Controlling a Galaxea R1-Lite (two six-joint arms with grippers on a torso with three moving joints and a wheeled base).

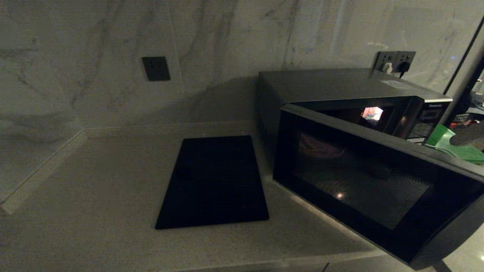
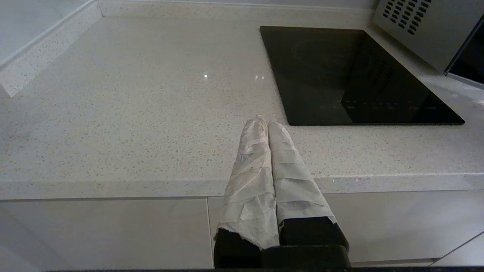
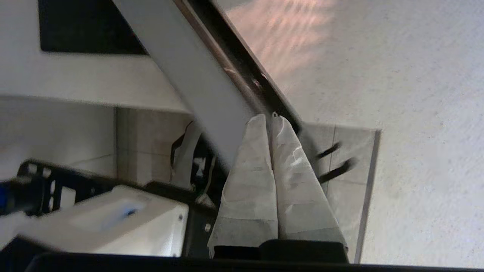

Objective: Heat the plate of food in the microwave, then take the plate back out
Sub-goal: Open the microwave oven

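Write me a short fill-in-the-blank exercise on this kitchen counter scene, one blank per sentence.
1. The microwave door stands ____.
2. The flat black cooktop lies on the countertop to the ____ of the microwave in the head view.
3. The left gripper has its fingers pressed ____.

Missing words: open; left; together

The head view is dim and murky; a small light glows inside the microwave (image 1: pixel 372 113). Wrist views are brighter, and motion blur smears everything beyond the right claw (image 3: pixel 270 119).

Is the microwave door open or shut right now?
Open: the microwave door is swung out from the body, leaving a gap showing the lit cavity.
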